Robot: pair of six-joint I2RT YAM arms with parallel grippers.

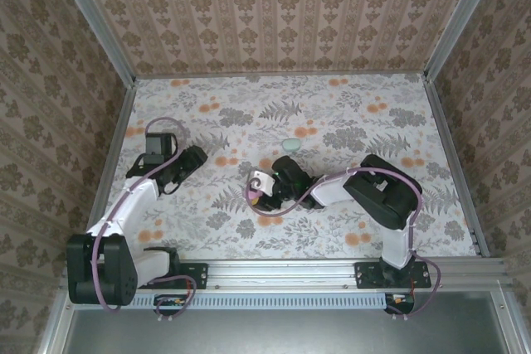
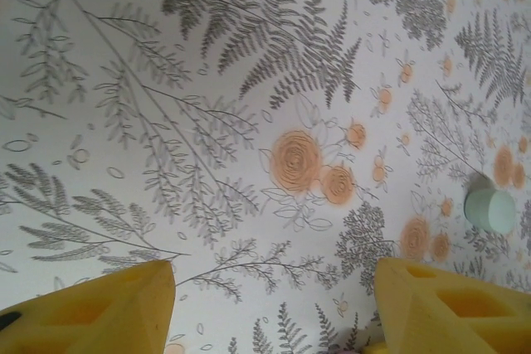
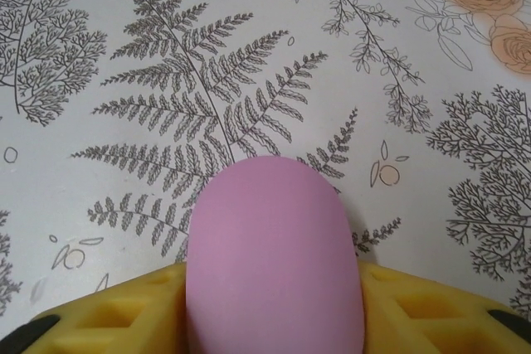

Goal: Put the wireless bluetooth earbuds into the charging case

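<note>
Two fingers of my right gripper [image 3: 270,281] clamp the pink case [image 3: 274,238], its inside hidden from me. My left gripper [image 2: 274,304] hangs open above the table [image 2: 166,80], the mint piece [image 2: 489,209] lying apart, ahead.

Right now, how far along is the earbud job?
Done: the right gripper is shut on the pink rounded case. In hand: that case, held close to the table. Remaining: the left gripper is open and empty, a small mint-green object lies apart on the table, and no insertion is done yet.
</note>
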